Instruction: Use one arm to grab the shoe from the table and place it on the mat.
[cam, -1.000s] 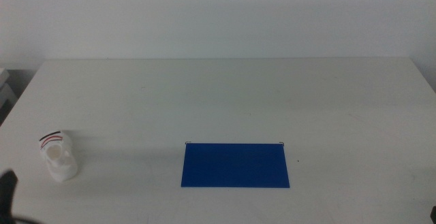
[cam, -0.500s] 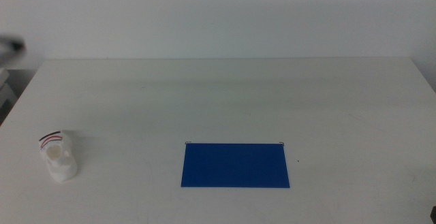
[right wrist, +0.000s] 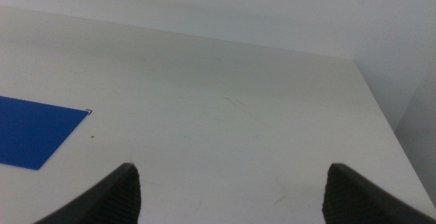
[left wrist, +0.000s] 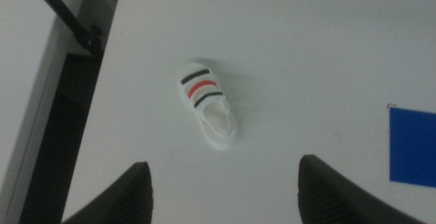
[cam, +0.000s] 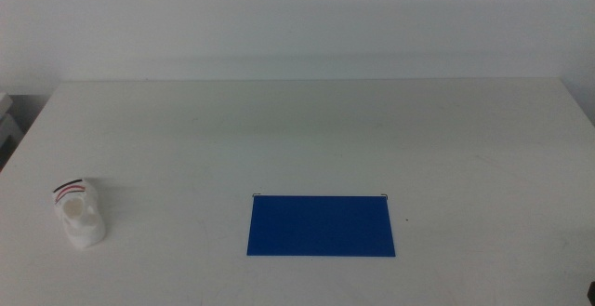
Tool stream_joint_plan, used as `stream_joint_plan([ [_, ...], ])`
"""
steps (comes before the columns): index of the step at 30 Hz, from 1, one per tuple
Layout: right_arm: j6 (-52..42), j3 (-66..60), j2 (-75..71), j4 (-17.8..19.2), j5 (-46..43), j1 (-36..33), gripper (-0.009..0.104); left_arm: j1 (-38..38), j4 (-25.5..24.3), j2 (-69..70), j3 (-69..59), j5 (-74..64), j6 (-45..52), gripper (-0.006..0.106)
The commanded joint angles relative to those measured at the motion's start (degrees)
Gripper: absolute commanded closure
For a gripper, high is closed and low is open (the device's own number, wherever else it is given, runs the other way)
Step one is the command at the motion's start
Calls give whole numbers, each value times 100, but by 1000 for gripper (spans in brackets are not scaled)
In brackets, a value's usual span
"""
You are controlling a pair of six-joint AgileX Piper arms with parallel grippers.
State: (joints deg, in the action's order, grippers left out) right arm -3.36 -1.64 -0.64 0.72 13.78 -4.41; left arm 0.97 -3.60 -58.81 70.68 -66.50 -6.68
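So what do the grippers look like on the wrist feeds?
Left gripper: two dark, near-black fingers with rounded, blunt tips and a dull sheen. Right gripper: the same dark rounded fingers. No markings or cables visible; the arms themselves are out of view.

Left tool (left wrist: 221, 190): two dark, near-black jaws with rounded, blunt tips and a matte finish, seen at 7 and 5 o'clock in its wrist view. Right tool (right wrist: 228, 193): same pair of dark rounded jaws. No cables, screws or markings are discernible on either.
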Motion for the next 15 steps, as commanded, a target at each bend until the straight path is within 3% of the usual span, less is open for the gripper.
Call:
stream_joint_plan([
  [1, -59, -29, 21, 62, -418, -17, 17, -15, 50, -168, 263, 154, -104, 29],
  [9, -59, -29, 21, 62, -418, -17, 17, -15, 9, -727, 263, 206, -120, 29],
  [15, -59, -29, 21, 62, -418, -17, 17, -15, -35, -1248, 263, 276, -910, 29],
])
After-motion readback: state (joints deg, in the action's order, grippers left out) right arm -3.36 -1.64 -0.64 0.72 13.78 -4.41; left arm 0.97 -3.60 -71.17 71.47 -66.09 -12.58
